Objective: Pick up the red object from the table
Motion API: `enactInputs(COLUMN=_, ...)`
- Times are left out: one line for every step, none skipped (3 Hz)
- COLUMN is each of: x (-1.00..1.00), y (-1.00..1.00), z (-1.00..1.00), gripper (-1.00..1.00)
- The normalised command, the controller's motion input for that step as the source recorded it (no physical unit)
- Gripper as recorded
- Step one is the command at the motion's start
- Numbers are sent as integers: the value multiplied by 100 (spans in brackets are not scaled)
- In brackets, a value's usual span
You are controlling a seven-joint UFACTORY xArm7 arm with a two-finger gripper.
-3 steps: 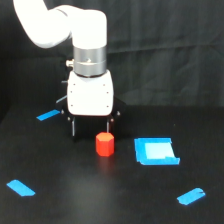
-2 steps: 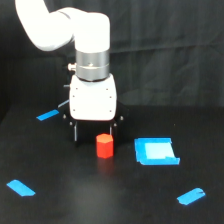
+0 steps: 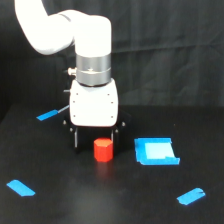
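The white arm (image 3: 60, 30) curves down from the top of the exterior view's left, bends at a rounded elbow and drops straight through a silver wrist ring into a boxy white housing. Below that housing the end effector (image 3: 97, 141) points down at the black worktop (image 3: 112, 195), its two dark fingers (image 3: 75, 137) spread wide, one on each side of the red block (image 3: 103, 150). The block stands upright on the worktop between them (a little nearer the one on the view's right), and whether either finger touches it cannot be told. A flat blue square (image 3: 156, 151) lies just beside the block toward the view's right. Short blue tape strips (image 3: 21, 187) lie scattered well apart.
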Motion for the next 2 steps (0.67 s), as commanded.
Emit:
enactInputs(x=0, y=-44, z=-1, gripper=90)
enactInputs(x=0, y=-34, z=-11, gripper=48)
